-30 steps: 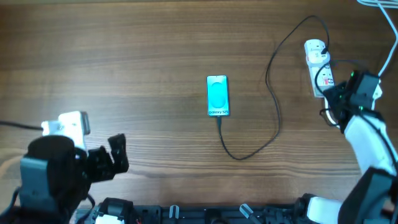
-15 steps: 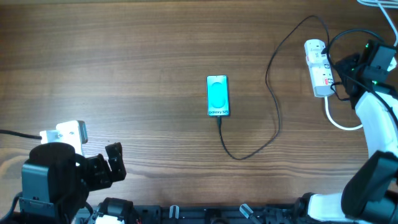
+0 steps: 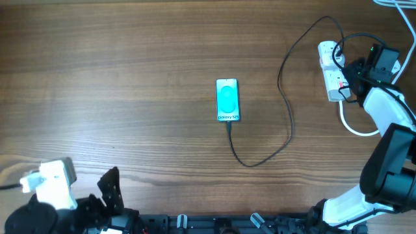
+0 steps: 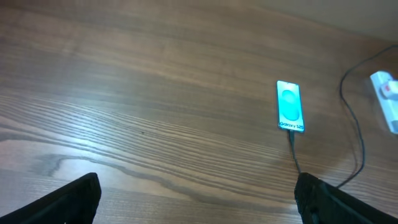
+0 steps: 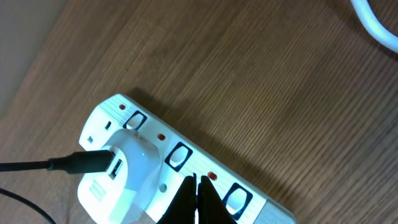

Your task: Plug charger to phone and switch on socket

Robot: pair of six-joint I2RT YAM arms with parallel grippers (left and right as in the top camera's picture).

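The phone (image 3: 227, 99) lies flat mid-table, turquoise screen up, and also shows in the left wrist view (image 4: 290, 106). The black charger cable (image 3: 288, 123) runs from the phone's near end in a loop to a white adapter (image 5: 121, 168) plugged into the socket (image 3: 331, 71). My right gripper (image 5: 196, 182) is shut. Its tips are over the socket (image 5: 155, 149) between two rocker switches, beside a small red dot. Whether they touch it I cannot tell. My left gripper (image 3: 104, 195) stands open at the front left, far from the phone, with nothing between its fingers (image 4: 336, 199).
A thick white cord (image 3: 354, 123) curls from the socket's near end under my right arm, and shows again at the top right in the right wrist view (image 5: 373, 25). The table's back edge is close behind the socket.
My left arm has drawn back toward the front-left table edge, still open. My right gripper has moved from the socket's near end to over its middle, staying shut.
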